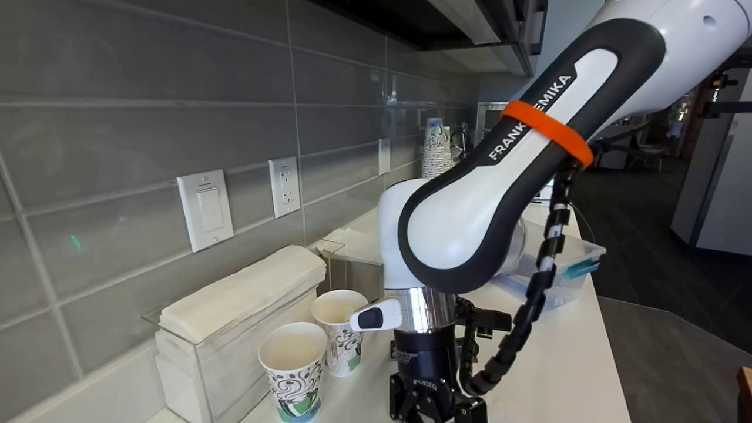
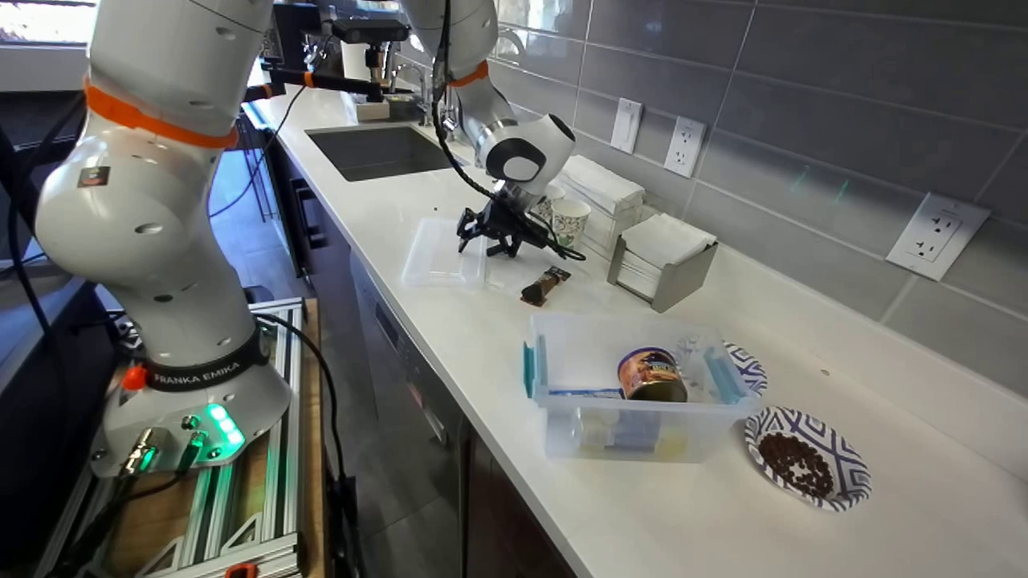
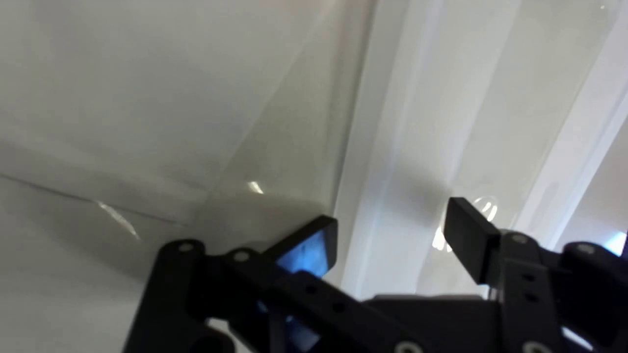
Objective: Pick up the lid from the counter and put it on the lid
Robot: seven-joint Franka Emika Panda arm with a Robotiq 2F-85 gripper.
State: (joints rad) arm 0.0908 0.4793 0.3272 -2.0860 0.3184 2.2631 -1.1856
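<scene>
The clear plastic lid (image 2: 438, 255) lies flat on the white counter in an exterior view, and its pale ridged edge (image 3: 427, 113) shows in the wrist view. My gripper (image 2: 484, 245) is low over the lid's edge nearest the cups. In the wrist view the gripper (image 3: 392, 235) is open, with a bare gap between its fingers and the lid's edge below that gap. I cannot tell whether the fingertips touch the lid. The clear bin (image 2: 626, 437) with teal latches stands uncovered on the counter, holding a can (image 2: 652, 376) and other items. The bin also shows in an exterior view (image 1: 558, 294).
Patterned paper cups (image 1: 294, 370) and a napkin holder (image 1: 235, 329) stand beside the gripper against the wall. A brown packet (image 2: 546, 286), another napkin holder (image 2: 666, 273) and a patterned bowl (image 2: 851, 474) of brown bits are on the counter. A sink (image 2: 381, 152) lies behind.
</scene>
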